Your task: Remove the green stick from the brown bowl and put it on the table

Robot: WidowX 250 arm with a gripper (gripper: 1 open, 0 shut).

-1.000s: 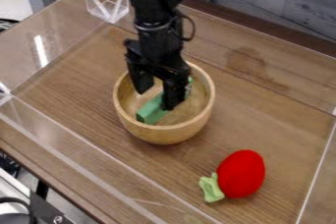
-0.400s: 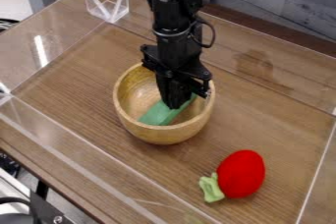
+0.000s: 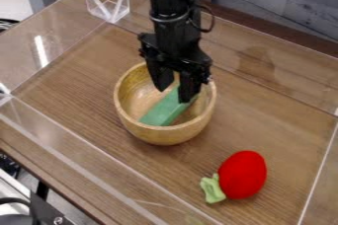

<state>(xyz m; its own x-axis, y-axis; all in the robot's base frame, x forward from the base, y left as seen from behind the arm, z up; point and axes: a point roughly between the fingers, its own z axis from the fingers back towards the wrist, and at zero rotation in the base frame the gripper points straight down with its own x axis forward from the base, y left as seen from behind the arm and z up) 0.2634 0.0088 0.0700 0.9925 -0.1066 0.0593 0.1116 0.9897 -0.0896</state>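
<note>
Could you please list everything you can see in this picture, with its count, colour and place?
brown bowl: one, light wood colour, middle of the table.
green stick: one, green, inside the bowl, leaning up against its far right wall.
strawberry toy: one, red with a green leafy top, on the table to the front right of the bowl.
table: one, dark wood grain, ringed by clear plastic walls.
tool: one, black, pointing down over the bowl, its fingers either side of the stick's upper end, on the black arm.

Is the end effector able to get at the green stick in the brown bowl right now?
Probably yes: the end effector hangs directly over the green stick inside the open-topped brown bowl, with nothing between them.
</note>
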